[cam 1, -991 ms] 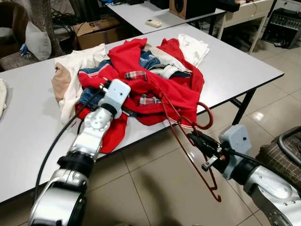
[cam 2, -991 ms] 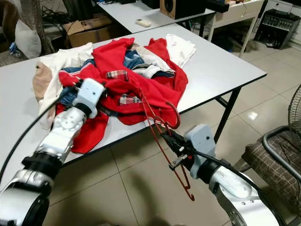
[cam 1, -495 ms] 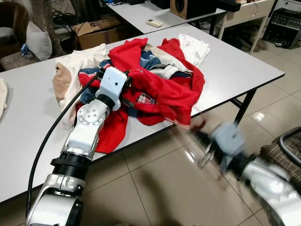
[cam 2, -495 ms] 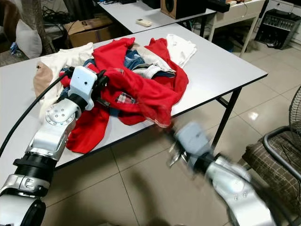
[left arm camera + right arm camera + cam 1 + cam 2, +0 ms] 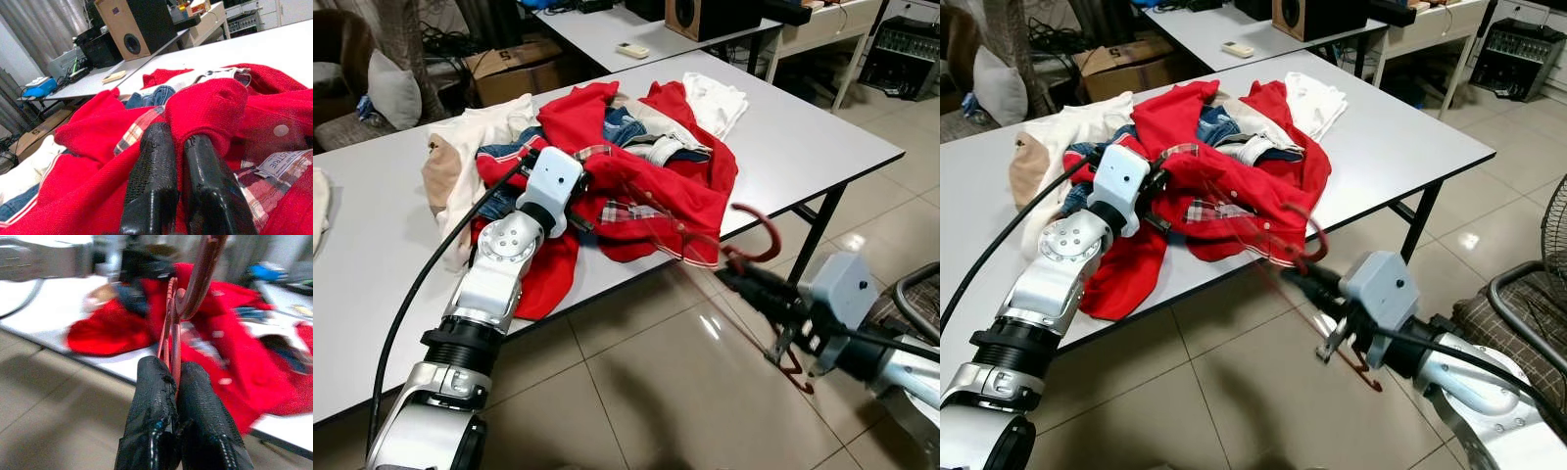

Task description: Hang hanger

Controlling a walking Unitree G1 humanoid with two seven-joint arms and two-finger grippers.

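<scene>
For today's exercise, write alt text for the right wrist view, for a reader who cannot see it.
Two black fingers of the right gripper are shut on the thin red wire of a hanger, whose hook curves upward. Behind it, blurred, a pile of red clothes lies on a white table above a tiled floor.

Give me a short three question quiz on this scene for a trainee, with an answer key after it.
1. True or false: the right gripper is shut on the red hanger.
2. What is the left gripper pinching: A the red garment, B the speaker, C the remote?
3. Where does the clothes pile lie?

Key: 1 true. 2 A. 3 On the white table, near its front edge.
</scene>
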